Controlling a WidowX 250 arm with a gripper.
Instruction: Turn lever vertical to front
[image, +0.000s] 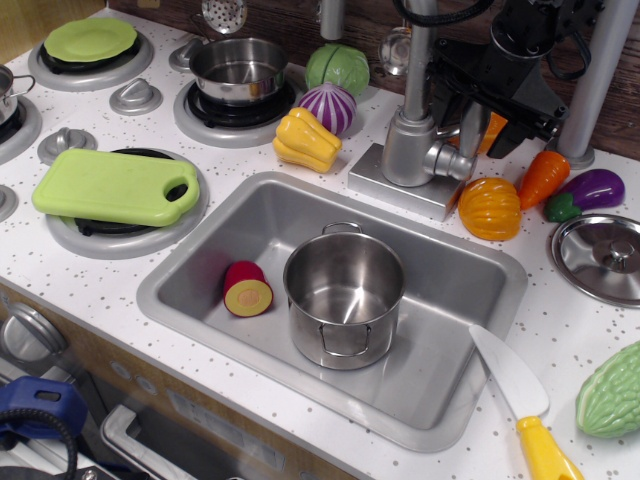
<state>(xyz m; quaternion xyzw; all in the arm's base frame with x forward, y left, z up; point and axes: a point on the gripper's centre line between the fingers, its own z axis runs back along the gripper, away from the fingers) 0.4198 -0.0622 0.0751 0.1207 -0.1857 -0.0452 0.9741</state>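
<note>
The black gripper (482, 130) hangs at the back of the counter, its two fingers (470, 128) pointing down and spread apart with the faucet's lever between them; the lever (452, 163) is a long silver handle rising from the side of the faucet body (405, 148) up between the fingers; whether a fingertip touches it cannot be told, since the black finger overlaps the handle's upper edge from this angle. The faucet spout pipe (418, 55) rises just to the left of the gripper, close beside the arm housing; an orange fruit (492, 130) shows partly behind the fingers. Below and in front of the gripper lies an orange pumpkin (490, 208), near the lever's base; to the right stand a carrot (542, 178) and an eggplant (588, 192), with a grey post (598, 75) rising behind them, so the room on that side is narrow. In front, well below the gripper, the sink (200, 250) opens wide, holding a steel pot (343, 297) and a halved red fruit (247, 290); the sink's back rim runs just in front of the faucet base. Far to the left lie a yellow squash (306, 140), a purple onion (328, 107) and a green cutting board (115, 187), well apart from the gripper.
</note>
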